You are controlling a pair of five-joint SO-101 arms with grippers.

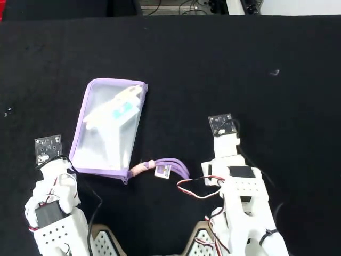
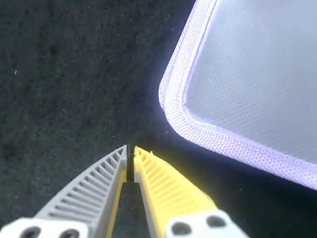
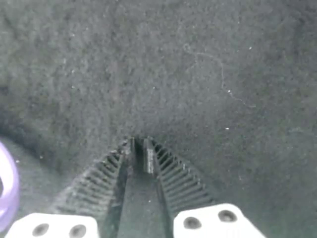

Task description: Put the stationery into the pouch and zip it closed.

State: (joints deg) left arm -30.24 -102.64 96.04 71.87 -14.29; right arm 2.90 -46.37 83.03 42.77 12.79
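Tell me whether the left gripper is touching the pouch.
Apart: the left wrist view shows black table between the left gripper and the pouch.

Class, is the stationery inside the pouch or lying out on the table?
Inside. The high view shows the stationery through the clear face of the pouch, within its purple edging.

The right tool [image 3: 139, 148] hangs just over the black fuzzy worktop [image 3: 89, 59], its two dark fingers [image 3: 101, 176] squeezed close together. A bit of purple loop [image 3: 10, 183] lies beside it. A thin hair [image 3: 220, 74] lies on the worktop
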